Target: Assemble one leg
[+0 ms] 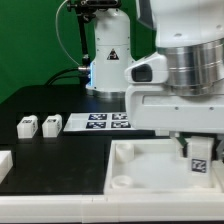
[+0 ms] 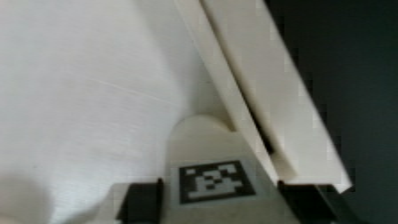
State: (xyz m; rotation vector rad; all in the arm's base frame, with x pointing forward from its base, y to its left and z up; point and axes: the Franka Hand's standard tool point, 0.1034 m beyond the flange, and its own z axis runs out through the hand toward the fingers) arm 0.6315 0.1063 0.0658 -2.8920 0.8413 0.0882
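Observation:
My gripper [image 1: 198, 147] is shut on a leg [image 1: 200, 163], a small white peg with a black-and-white tag on its face. It holds the leg upright over the large white tray-like piece [image 1: 145, 170], near that piece's corner on the exterior view's right. In the wrist view the leg [image 2: 214, 178] sits between the two dark fingers [image 2: 143, 205], close to the piece's raised rim [image 2: 249, 90]. I cannot tell whether the leg's lower end touches the piece. Two more legs [image 1: 27, 125] [image 1: 50, 124] lie on the black table at the exterior view's left.
The marker board [image 1: 100, 122] lies flat behind the tray-like piece. A round corner socket [image 1: 122, 183] shows at the piece's near corner on the exterior view's left. Another white part [image 1: 5, 165] lies at the left edge. The robot base [image 1: 108, 50] stands at the back.

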